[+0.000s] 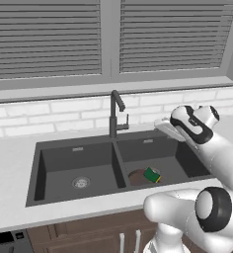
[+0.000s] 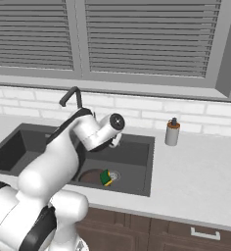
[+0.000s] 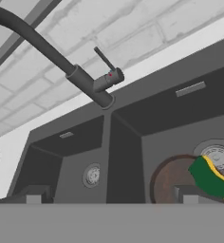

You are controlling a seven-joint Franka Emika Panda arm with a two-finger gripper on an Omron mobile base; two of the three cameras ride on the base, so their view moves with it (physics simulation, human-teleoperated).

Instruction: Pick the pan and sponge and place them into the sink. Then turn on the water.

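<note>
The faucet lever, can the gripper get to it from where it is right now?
Probably yes. The gripper stands open above the right basin, facing the faucet lever, and nothing lies between them. The pan and sponge sit low in the sink, out of the way.

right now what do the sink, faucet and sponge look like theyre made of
Sink: matte dark grey, like composite or stone, with no shine on its walls. Its drains look like bright metal.
Faucet: dark, smooth matte finish, probably coated metal.
Sponge: green top over a yellow layer, likely scouring pad on foam; it rests on the pan.
</note>
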